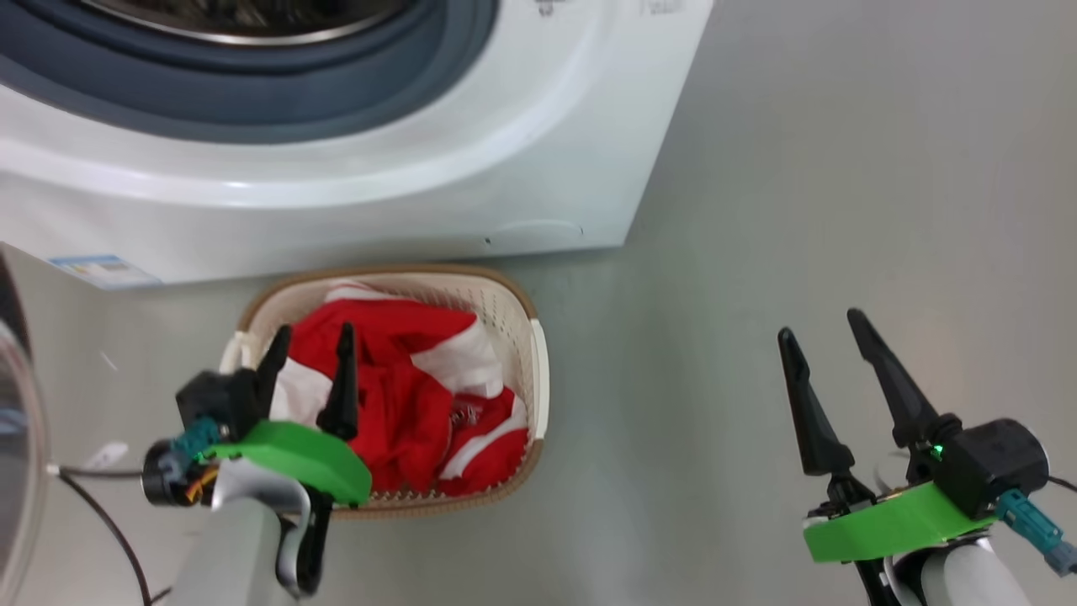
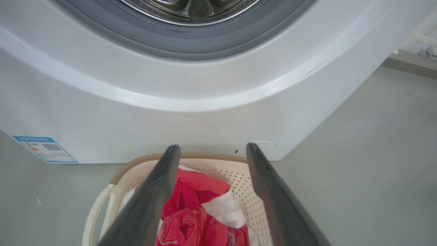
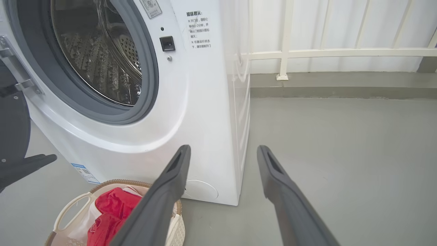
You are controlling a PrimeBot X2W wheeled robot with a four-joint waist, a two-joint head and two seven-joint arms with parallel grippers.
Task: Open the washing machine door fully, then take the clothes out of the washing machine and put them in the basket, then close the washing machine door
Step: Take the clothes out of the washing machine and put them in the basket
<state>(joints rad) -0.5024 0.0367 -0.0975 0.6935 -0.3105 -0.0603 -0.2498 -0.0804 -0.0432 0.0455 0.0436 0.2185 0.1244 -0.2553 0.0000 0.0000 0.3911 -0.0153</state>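
— Left gripper (image 1: pixel 313 335): how wide is it, and what has it got?
— Its fingers stand well apart with nothing between them. It hangs above the basket (image 1: pixel 539 370), which sits on the floor just in front of the washer (image 1: pixel 505 168), below its mouth. In the right wrist view one of its fingers (image 3: pixel 27 164) shows above the basket, touching nothing.
— And the right gripper (image 1: pixel 822 326)?
— Parted much the same and empty, over bare floor (image 1: pixel 799 210) out past the washer's right front corner.
— Where are the clothes?
— The clothes (image 1: pixel 395 379) lie heaped in the basket: soft, crumpled red cloth with white panels.
— What are things made of?
— The basket is cream plastic, a rounded rectangle with small holes in its walls, a brown woven-look rim and loop handles. The washer is a smooth, glossy white box with a raised ring curving round its mouth, a grey rubber seal (image 1: pixel 252 93), a ridged and perforated steel drum (image 3: pixel 99 58) and a blue label (image 2: pixel 44 148) low on its front.
— The door?
— The door (image 3: pixel 12 126), with its dark rim, is swung open at the washer's left on a metal hinge (image 3: pixel 15 73).
— Room to move?
— To the washer's right, smooth grey floor runs to a white railing (image 3: pixel 283 51). The basket's far rim sits close to the washer's base.
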